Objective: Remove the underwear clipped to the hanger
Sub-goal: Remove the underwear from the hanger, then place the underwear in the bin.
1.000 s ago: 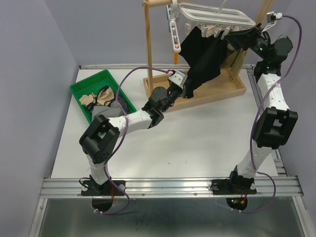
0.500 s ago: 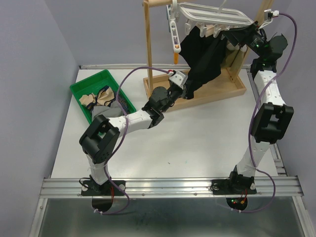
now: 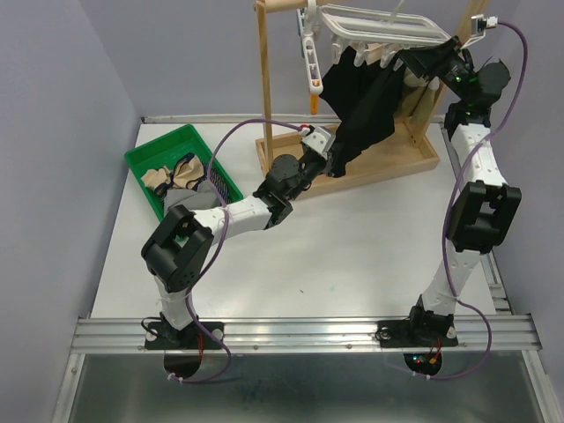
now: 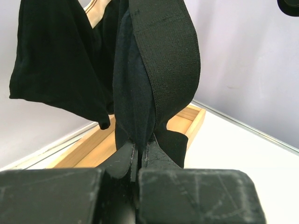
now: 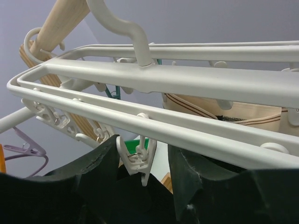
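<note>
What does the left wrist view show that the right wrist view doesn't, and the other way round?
Left wrist only: the left gripper shut on the lower edge of the black underwear, with the wooden stand base behind it. Right wrist only: the white clip hanger, a clip hanging between the right gripper's open fingers, and a tan garment behind the rails. Both: the black underwear hanging down.

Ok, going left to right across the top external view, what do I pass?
First the green basket → left gripper, shut on cloth → black underwear hanging above it → right gripper.
</note>
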Robot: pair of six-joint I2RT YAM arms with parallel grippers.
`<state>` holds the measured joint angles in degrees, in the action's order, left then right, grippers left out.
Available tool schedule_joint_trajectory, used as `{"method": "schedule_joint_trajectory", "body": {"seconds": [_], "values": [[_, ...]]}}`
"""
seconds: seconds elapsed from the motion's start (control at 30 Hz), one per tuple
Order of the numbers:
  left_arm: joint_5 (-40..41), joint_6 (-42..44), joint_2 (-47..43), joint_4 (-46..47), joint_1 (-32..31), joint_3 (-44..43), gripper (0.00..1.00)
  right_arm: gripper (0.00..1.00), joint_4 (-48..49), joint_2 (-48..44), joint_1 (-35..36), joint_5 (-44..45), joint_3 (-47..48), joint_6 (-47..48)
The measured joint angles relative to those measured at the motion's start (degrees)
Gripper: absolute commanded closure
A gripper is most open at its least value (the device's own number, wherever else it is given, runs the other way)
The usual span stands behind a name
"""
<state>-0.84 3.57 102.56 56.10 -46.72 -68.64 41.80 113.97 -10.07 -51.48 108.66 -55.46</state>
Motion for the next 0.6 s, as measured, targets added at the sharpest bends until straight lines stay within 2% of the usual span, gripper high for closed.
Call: {"method": "schedule_joint_trajectory", "body": {"seconds": [0.1, 0.17, 0.23, 0.37, 0.43, 0.5, 0.6], "values": [[0.00, 0.00, 0.00, -0.02, 0.00, 0.00, 1.00, 0.99, 1.11, 0.07, 0.04, 0.17, 0.00, -0.79], [0.00, 0.00, 0.00, -0.20, 0.00, 0.00, 1.00, 0.96, 1.77, 0.07, 0.04, 0.59, 0.00, -1.38], [-0.02, 0.00, 0.00, -0.35, 0.00, 0.00, 1.00, 0.83, 2.23, 0.07, 0.04, 0.52, 0.00, -1.33], [-0.04, 0.04, -0.09, -0.90, 0.00, 0.00, 1.00, 0.35, 2.78, 0.07, 0.02, 0.66, -0.28, -1.38], [-0.09, 0.22, -0.48, -1.64, 0.02, 0.00, 1.00, 0.26, 3.10, -0.31, 0.04, 0.63, -1.42, -0.63], [-0.37, 0.46, -1.36, -2.19, 0.02, 0.39, 1.00, 0.09, 3.19, -1.09, 0.04, 0.48, -3.37, 0.44], [-0.92, 0.90, -4.39, -2.89, 0.00, 2.40, 1.00, 0.05, 3.19, -2.56, 0.04, 0.00, -6.43, 1.51]]}}
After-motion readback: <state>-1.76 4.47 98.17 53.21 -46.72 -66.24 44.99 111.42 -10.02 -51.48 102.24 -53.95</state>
